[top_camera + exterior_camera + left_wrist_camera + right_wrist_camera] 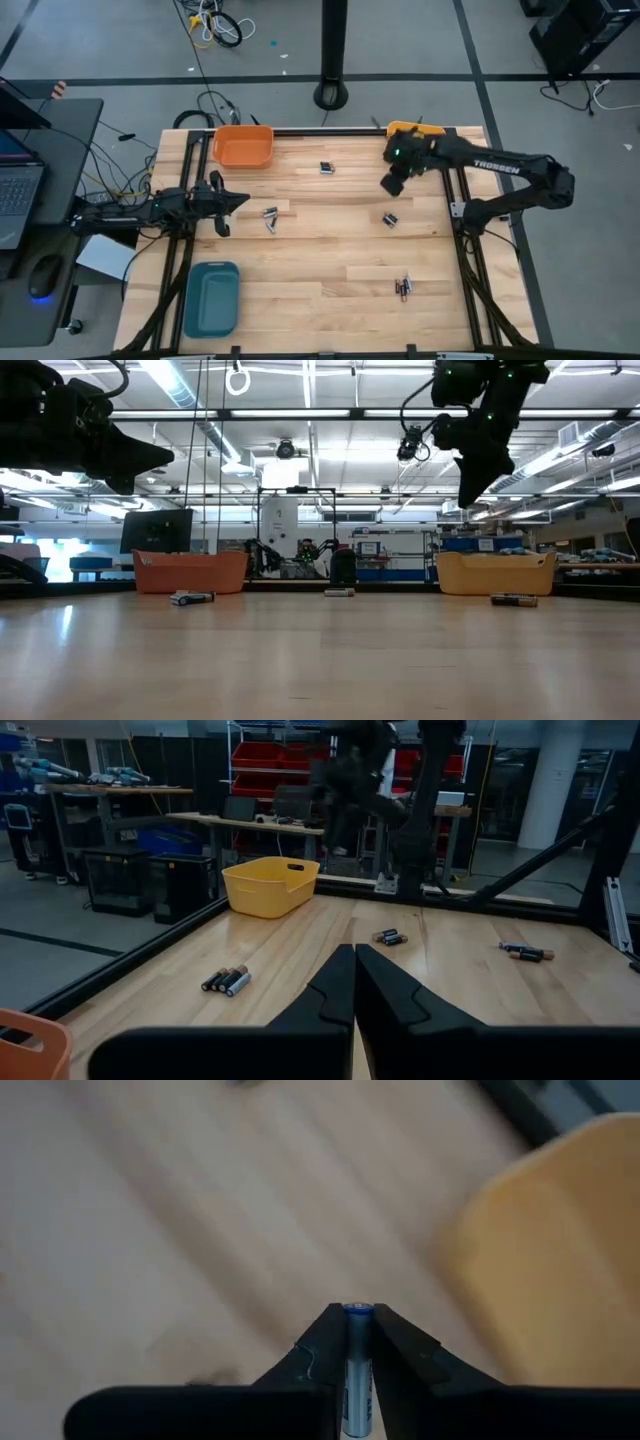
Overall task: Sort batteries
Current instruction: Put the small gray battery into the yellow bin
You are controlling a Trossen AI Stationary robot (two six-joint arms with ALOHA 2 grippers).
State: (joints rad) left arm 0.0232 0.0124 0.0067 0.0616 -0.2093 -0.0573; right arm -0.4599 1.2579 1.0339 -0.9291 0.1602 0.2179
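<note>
Batteries lie loose on the wooden table: a group (270, 218) left of centre, a group toward the far side, a group right of centre, a group (404, 288) near the front. My right gripper (391, 186) hangs high above the table beside the yellow tray (404, 128), shut on a slim blue-and-silver battery (358, 1365). My left gripper (228, 203) waits shut at the table's left side, pointing level across it; its fingers (355, 990) hold nothing. My right gripper pinches the slim battery between its two fingers. The battery lies along the fingers, and its capped end (358, 1312) shows at the fingertips. The fingers slant down from above. The battery is lifted clear of the table.
An orange tray (243, 146) stands at the far left and a teal tray (212, 297) at the near left. The yellow tray (560, 1250) lies just beside my right gripper. Black frame rails run along the table's left and right sides.
</note>
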